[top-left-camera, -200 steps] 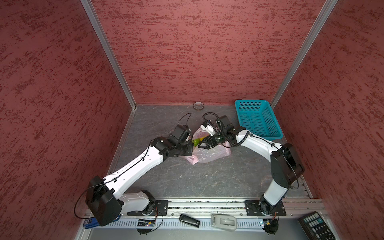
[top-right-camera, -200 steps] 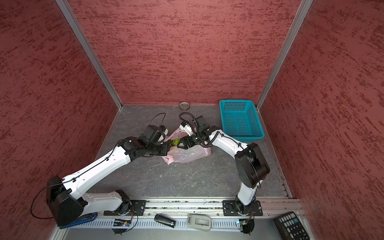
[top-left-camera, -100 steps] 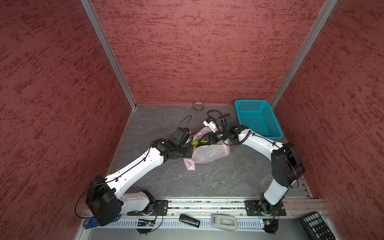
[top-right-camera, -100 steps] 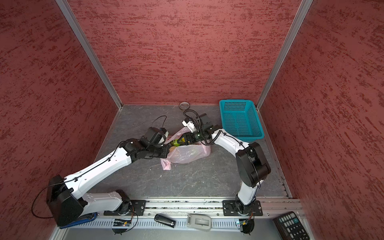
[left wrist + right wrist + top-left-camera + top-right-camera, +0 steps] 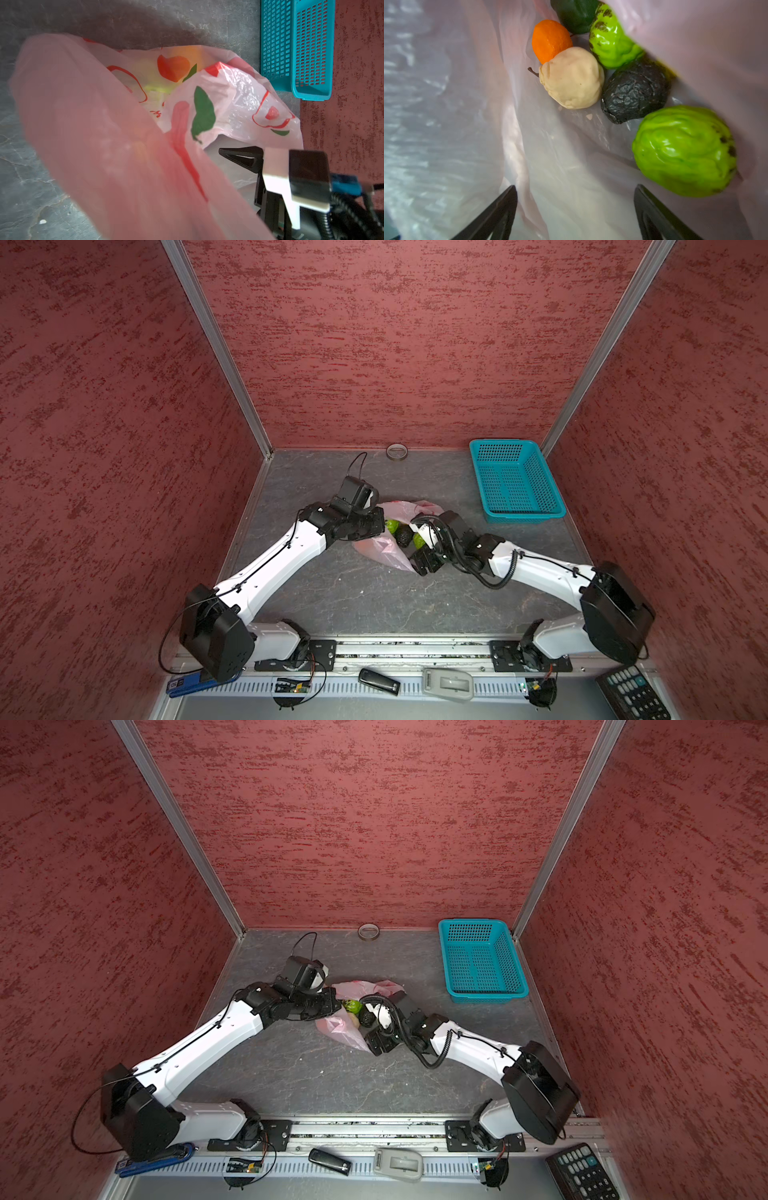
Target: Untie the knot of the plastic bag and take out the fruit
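The pale pink plastic bag [image 5: 380, 549] [image 5: 337, 1028] lies mid-table with its mouth open; the knot does not show. Inside, the right wrist view shows the fruit: an orange one [image 5: 550, 39], a beige one [image 5: 573, 79], a blackish one [image 5: 635, 93], two bright green bumpy ones [image 5: 683, 149] and a dark green one. My right gripper [image 5: 575, 188] [image 5: 417, 559] stands open at the bag's mouth, nothing between its fingers. My left gripper [image 5: 381, 519] is at the bag's left edge; in the left wrist view stretched pink plastic [image 5: 104, 135] hides its jaws, which are shut on the bag.
A teal perforated basket [image 5: 525, 514] [image 5: 311, 95] stands at the back right, nothing in it. A tape roll [image 5: 397, 451] lies by the back wall. Red walls close in three sides. A remote [image 5: 379, 681] and a calculator [image 5: 631, 693] lie past the front rail.
My right gripper has swung from the bag's far side to its near side and opened wider. The left gripper has pulled the bag's edge slightly back and left, staying shut.
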Robot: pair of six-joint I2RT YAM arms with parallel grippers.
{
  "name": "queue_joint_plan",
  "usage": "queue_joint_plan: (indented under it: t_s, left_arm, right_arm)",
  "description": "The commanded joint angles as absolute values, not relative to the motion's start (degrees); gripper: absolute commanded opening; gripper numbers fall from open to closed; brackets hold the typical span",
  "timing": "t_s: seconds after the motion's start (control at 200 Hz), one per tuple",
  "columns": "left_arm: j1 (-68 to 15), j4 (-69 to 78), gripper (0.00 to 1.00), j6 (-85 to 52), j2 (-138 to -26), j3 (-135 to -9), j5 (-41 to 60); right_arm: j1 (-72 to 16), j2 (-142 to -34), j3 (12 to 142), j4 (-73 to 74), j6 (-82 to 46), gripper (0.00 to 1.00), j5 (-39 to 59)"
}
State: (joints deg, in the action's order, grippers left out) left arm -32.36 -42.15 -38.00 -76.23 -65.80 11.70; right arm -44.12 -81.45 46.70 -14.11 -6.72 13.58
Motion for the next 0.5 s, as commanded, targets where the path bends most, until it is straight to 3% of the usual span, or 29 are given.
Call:
queue_joint_plan:
  t_s: [0.0,0.205,0.496]
  left_arm:
    - [-32.0,-39.9,0.00,-40.9,-77.4,-67.3,14.7]
    - [-34.0,-36.5,0.00,-36.6,-75.6,-66.1,15.7]
    - [-34.7,-32.7,0.00,-36.2,-73.5,-64.7,15.4]
  right_arm:
    - [-45.2,-81.4,44.7,-12.3,-3.4,0.91,7.4]
    - [-45.2,-90.7,53.8,-18.5,2.0,0.91,15.3]
    - [-45.7,-93.0,56.7,-18.6,5.7,0.90,21.8]
